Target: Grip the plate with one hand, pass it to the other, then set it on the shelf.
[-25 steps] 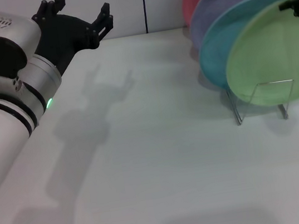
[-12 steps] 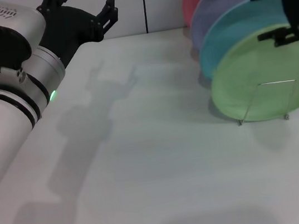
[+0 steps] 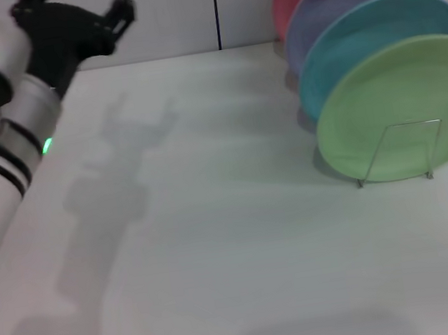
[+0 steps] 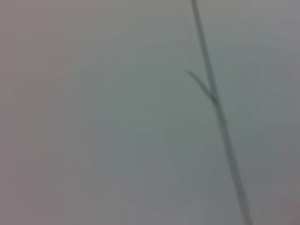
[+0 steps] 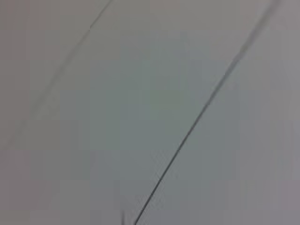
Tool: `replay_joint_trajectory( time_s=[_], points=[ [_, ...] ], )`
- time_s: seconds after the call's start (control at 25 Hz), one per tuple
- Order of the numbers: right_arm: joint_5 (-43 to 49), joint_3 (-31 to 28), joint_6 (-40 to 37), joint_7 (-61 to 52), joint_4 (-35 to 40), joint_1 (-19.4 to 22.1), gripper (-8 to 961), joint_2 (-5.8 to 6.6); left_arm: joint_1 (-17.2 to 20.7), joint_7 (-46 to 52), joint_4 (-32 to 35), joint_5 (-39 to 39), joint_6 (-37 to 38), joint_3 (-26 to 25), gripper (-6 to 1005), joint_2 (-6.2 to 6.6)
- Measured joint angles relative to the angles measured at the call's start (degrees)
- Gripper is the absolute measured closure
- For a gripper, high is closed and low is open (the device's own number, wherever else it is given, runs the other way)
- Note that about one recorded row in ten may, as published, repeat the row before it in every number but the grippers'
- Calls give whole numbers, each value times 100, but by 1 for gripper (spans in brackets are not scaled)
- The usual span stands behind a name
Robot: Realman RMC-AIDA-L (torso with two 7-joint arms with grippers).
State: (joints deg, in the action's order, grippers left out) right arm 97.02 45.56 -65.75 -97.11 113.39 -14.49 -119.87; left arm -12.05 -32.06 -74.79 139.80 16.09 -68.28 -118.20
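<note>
The plate (image 3: 401,111) is standing on edge in the shelf (image 3: 397,154), in front of the blue plate (image 3: 356,38); placing looks done to me. I'm holding my left gripper (image 3: 74,13) spread and empty, far away. Right gripper unseen. Next: parking both arms.

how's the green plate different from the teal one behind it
The green plate stands at the front of the row, its whole face showing; the teal plate is one slot back, showing only its upper rim. The rack's wire loop crosses the green plate's lower edge, not the teal plate. They share a round shape, similar size, and the same tilted, near-upright lean.
</note>
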Motion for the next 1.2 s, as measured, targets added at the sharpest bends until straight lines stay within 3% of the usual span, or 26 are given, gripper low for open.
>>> replay_joint_trajectory(
  time_s=[0.08, 0.12, 0.24, 0.28, 0.32, 0.4, 0.44, 0.48, 0.52, 0.68, 0.88, 1.2],
  points=[
    [-1725, 66, 266, 872, -630, 696, 147, -1, 37, 75, 404, 1, 721, -2, 139, -6],
    [-2669, 186, 258, 1456, -1097, 1058, 147, -4, 37, 75, 404, 1, 721, -2, 139, -6],
    [-5172, 591, -357, 3679, -2814, 1642, 146, -1, -67, 340, 1044, 3, 1341, -2, 139, 1],
    [-6550, 794, -1381, 5076, -4239, 1714, 146, 10, -146, 538, 1477, 4, 1788, -1, 139, -1],
    [-6550, 794, -1381, 5076, -4239, 1714, 146, 10, -146, 538, 1477, 4, 1788, -1, 139, -1],
    [-7433, 863, -2418, 6097, -5593, 1617, 145, 24, -210, 833, 1981, 5, 2417, 30, 138, -10],
    [-7750, 861, -2902, 6459, -6325, 1528, 145, 30, -251, 1034, 2266, 13, 2774, 68, 138, -16],
    [-8320, 806, -3740, 6896, -7748, 1267, 145, 59, -358, 1441, 2914, 59, 3456, 159, 138, -20],
    [-8320, 806, -3740, 6896, -7748, 1267, 145, 59, -358, 1441, 2914, 59, 3456, 159, 138, -20],
    [-9309, 788, -4850, 7396, -10418, 656, 146, 103, -777, 2308, 4538, 58, 4431, 211, 138, -50],
    [-9416, 584, -4834, 7889, -11545, 451, 146, 44, -958, 2737, 5358, 53, 4670, 177, 138, -51],
    [-9443, 200, -4778, 7878, -11957, 547, 147, 32, -979, 2707, 5720, 51, 4714, 149, 138, -45]
  ],
)
